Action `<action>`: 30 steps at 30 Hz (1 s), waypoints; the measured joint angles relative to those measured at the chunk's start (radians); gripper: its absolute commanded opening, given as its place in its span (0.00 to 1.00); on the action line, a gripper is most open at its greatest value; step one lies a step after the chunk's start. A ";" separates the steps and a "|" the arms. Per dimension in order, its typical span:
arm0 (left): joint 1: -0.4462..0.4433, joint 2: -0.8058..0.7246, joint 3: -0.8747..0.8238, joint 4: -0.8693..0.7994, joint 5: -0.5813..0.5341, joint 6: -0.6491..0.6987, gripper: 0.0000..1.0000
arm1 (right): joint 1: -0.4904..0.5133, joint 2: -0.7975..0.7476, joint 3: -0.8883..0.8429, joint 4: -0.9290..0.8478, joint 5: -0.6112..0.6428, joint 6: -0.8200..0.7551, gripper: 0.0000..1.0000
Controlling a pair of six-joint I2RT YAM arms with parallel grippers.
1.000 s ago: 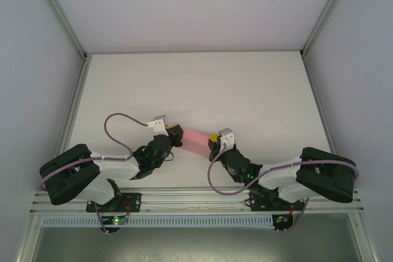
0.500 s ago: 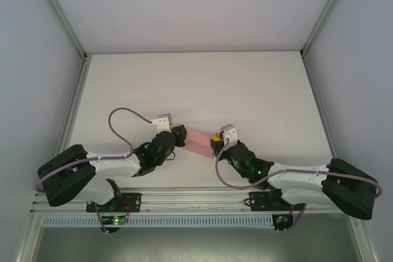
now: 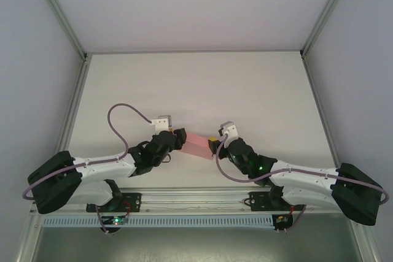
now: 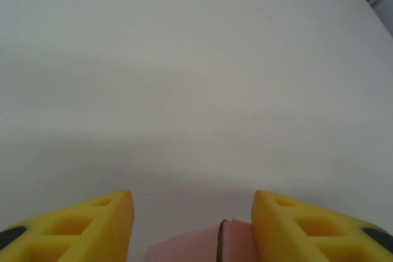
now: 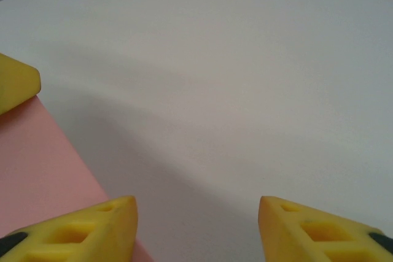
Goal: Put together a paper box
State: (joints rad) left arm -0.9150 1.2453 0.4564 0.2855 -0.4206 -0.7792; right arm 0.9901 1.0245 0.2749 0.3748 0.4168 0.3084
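1. Nearest me, both arms reach low and inward from their bases at the near edge of the white tabletop (image 3: 258, 90).
2. The left end effector (image 3: 179, 134) sits at the left end of the paper box (image 3: 198, 143). On its wrist camera I see its yellow fingers (image 4: 92, 225) standing well apart. The pink end of the box lies between them with a gap on one side, so nothing is clamped.
3. The right end effector (image 3: 213, 143) sits at the box's right end. Its fingers (image 5: 319, 231) are also spread. The space between them is mostly tabletop, and the box lies off to the side by one finger. It holds nothing between its fingers.
4. The box is a flat pink rectangle raised above the tabletop between the two end effectors, slightly slanted, in the near half.
5. Beyond it the tabletop runs back to the rear wall (image 3: 196, 4).
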 measured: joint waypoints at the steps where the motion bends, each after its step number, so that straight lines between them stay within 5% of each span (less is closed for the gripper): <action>1: -0.002 -0.001 0.006 -0.012 0.001 0.005 0.56 | -0.001 0.001 0.010 -0.018 0.000 0.000 0.63; 7: -0.014 -0.013 0.026 -0.076 0.014 0.027 0.71 | -0.013 -0.007 0.039 -0.087 -0.001 0.004 0.80; 12: -0.015 -0.031 0.044 -0.142 0.015 0.043 1.00 | -0.027 -0.043 0.050 -0.122 -0.019 0.006 0.85; 16: -0.015 -0.041 0.102 -0.220 0.007 0.047 1.00 | -0.038 -0.065 0.093 -0.151 -0.041 -0.006 0.98; 22: -0.002 -0.081 0.236 -0.413 -0.037 0.023 1.00 | -0.090 -0.076 0.178 -0.226 -0.199 -0.075 0.98; 30: 0.200 -0.090 0.338 -0.659 -0.011 -0.016 1.00 | -0.144 0.076 0.387 -0.447 -0.538 -0.338 0.98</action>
State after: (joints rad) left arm -0.7151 1.1549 0.7948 -0.3733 -0.4316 -0.7952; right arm 0.8463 1.1004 0.6621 -0.0727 -0.1211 -0.0299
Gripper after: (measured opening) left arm 0.999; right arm 0.982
